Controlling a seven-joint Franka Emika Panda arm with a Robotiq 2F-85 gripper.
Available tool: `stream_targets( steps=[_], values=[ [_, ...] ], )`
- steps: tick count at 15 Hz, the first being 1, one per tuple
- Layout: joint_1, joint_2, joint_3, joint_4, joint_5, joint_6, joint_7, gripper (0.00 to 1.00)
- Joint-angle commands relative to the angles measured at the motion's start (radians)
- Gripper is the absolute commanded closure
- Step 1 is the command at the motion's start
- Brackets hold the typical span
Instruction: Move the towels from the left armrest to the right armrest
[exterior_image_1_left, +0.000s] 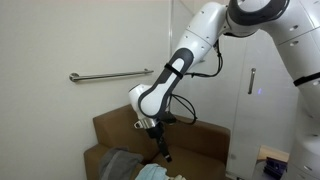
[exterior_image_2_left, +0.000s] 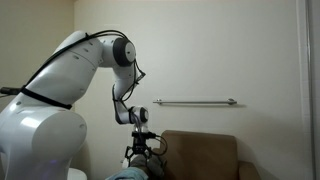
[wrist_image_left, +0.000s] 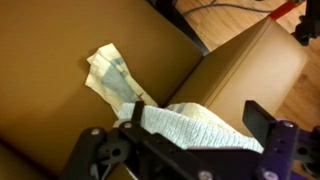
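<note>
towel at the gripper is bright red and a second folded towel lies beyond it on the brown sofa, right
Not quite. The towel at the gripper is white, not bright red, as the wrist view shows. The rest holds: a second folded towel lies beyond it on the brown sofa.

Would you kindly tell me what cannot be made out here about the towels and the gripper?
- Towels, exterior view: cut by the bottom edge; number unclear.
- Gripper, exterior view: small, dark; jaw gap unreadable.
- White towel, wrist view: blurred; contact with fingers unclear.
- Sofa, both exterior views: lower part cut by the bottom edge.
</note>
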Motion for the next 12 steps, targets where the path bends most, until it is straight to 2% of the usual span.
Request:
stream_targets(
  steps=[1,4,7,10,11,12],
  values=[
    [-0.006,0.003,0.04,-0.062,-0.032,0.01,-0.13,0.0],
    [0.006,0.003,0.068,-0.101,-0.069,0.025,-0.206,0.0],
    [0.032,-0.005,0.073,-0.14,-0.131,0.119,-0.204,0.0],
    [0.078,-0.017,0.056,-0.184,-0.181,0.273,-0.073,0.0],
    [0.1,-0.031,0.043,-0.199,-0.202,0.298,-0.018,0.0],
    [0.125,-0.066,0.023,-0.212,-0.222,0.276,0.063,0.0]
  ],
)
